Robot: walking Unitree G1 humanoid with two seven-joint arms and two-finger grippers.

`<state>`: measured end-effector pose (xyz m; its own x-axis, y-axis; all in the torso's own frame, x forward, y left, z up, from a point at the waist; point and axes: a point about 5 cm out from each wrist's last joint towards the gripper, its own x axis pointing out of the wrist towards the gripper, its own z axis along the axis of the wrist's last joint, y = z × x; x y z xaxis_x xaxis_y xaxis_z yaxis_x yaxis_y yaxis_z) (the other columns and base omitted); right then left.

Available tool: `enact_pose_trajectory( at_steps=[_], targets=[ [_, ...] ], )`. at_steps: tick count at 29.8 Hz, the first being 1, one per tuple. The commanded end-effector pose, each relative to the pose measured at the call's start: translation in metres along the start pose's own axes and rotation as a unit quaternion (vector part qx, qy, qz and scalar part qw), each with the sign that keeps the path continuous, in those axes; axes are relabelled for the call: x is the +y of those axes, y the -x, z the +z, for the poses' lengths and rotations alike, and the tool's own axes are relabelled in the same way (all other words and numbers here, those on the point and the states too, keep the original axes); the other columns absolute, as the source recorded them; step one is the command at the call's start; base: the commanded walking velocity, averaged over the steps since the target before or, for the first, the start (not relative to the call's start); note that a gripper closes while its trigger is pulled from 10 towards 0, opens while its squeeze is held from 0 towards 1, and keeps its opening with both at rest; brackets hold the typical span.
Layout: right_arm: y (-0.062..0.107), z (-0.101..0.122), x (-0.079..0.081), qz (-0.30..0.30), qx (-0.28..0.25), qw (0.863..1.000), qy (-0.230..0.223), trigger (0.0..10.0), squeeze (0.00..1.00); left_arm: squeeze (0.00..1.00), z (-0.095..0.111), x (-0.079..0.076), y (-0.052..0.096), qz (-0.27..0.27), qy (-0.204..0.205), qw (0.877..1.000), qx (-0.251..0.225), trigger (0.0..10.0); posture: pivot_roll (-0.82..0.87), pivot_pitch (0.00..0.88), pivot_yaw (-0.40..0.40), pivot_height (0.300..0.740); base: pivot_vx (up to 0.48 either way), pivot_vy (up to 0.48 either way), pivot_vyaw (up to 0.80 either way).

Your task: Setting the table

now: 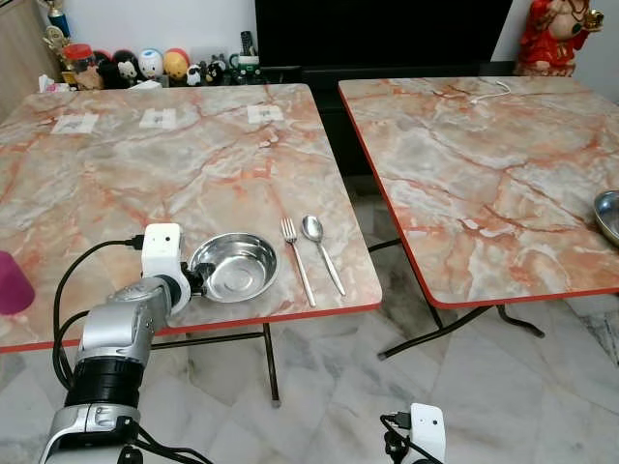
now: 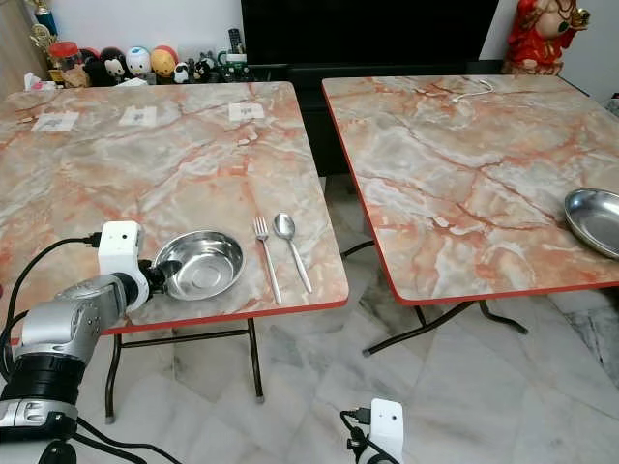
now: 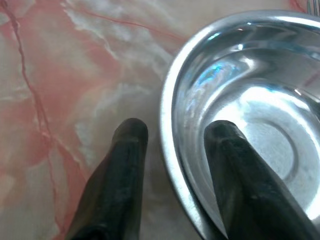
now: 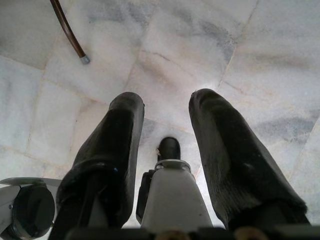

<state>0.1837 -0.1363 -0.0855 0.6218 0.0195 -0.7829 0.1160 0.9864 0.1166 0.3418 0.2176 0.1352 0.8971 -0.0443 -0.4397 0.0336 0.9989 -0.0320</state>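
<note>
A steel bowl (image 1: 234,268) sits near the front edge of the left marble table (image 1: 145,184). Just right of it lie a fork (image 1: 297,259) and a spoon (image 1: 322,251), side by side. My left gripper (image 1: 198,280) is at the bowl's left rim. In the left wrist view the bowl's rim (image 3: 167,125) runs between the two fingers, one finger (image 3: 225,145) inside the bowl and the other (image 3: 127,145) outside on the table, with gaps on both sides. My right gripper (image 4: 167,100) hangs open over the floor, nothing between its fingers.
A second marble table (image 2: 464,164) stands to the right across a narrow gap, with a steel dish (image 2: 595,217) at its right edge. A pink cup (image 1: 12,282) sits at the left table's left edge. Figurines (image 1: 145,66) line the back wall.
</note>
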Motion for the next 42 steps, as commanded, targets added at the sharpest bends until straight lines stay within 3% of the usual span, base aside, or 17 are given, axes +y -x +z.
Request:
enact_pose_trajectory(
  at_steps=[1,5,29,33,36,37,38,39,40,41,42],
  targets=[
    [0.001,-0.004,-0.001,-0.001,0.007,1.000,0.002,10.0,0.00,0.00,0.003,-0.001,0.002,0.000,-0.016,1.000,-0.003,0.0,0.15,0.000,-0.043,0.740,0.000,0.000,0.00],
    [0.001,-0.003,-0.001,0.001,0.008,1.000,0.007,10.0,0.00,0.00,0.001,-0.004,0.003,-0.002,-0.030,1.000,-0.001,0.0,0.15,0.000,-0.045,0.740,0.000,0.000,0.00],
    [0.001,-0.004,-0.002,0.001,0.011,1.000,0.009,10.0,0.00,0.00,-0.007,0.000,0.009,-0.002,-0.021,1.000,0.012,0.0,0.15,0.021,-0.049,0.740,0.000,0.000,0.00],
    [0.001,-0.004,-0.003,0.001,0.012,1.000,0.009,10.0,0.00,0.00,-0.006,-0.002,0.010,-0.012,0.010,1.000,-0.012,0.0,0.14,0.019,-0.048,0.740,0.000,0.000,0.00],
    [0.001,-0.005,-0.003,0.000,0.013,1.000,0.009,10.0,0.00,0.00,0.001,-0.008,0.014,-0.037,0.094,0.991,-0.084,0.0,0.14,0.018,-0.048,0.740,0.000,0.000,0.00],
    [0.001,-0.005,-0.003,-0.001,0.013,1.000,0.009,10.0,0.00,0.00,0.002,-0.013,0.018,-0.060,0.133,0.983,-0.111,0.0,0.14,0.016,-0.047,0.740,0.000,0.000,0.00],
    [0.001,-0.005,-0.003,-0.001,0.013,1.000,0.009,10.0,0.00,0.00,0.002,-0.013,0.018,-0.060,0.133,0.983,-0.111,0.0,0.14,0.016,-0.047,0.740,0.000,0.000,0.00],
    [0.001,-0.006,-0.004,-0.001,0.013,1.000,0.009,10.0,0.00,0.00,0.002,-0.015,0.020,-0.069,0.161,0.977,-0.124,3.6,0.13,0.013,-0.048,0.740,0.000,0.000,0.00],
    [0.001,-0.006,-0.004,-0.002,0.014,1.000,0.009,10.0,0.00,0.00,0.002,-0.017,0.022,-0.075,0.184,0.971,-0.134,10.0,0.13,0.013,-0.048,0.740,0.000,0.000,0.00],
    [0.001,-0.006,-0.004,-0.002,0.014,1.000,0.010,10.0,0.00,0.00,-0.005,-0.018,0.024,-0.080,0.242,0.956,-0.145,10.0,0.13,0.010,-0.048,0.740,0.000,0.000,0.00],
    [0.001,-0.006,-0.004,-0.002,0.014,1.000,0.010,10.0,0.00,0.00,-0.007,-0.019,0.024,-0.082,0.256,0.952,-0.147,10.0,0.13,0.010,-0.048,0.740,0.000,0.000,0.00]
  ],
)
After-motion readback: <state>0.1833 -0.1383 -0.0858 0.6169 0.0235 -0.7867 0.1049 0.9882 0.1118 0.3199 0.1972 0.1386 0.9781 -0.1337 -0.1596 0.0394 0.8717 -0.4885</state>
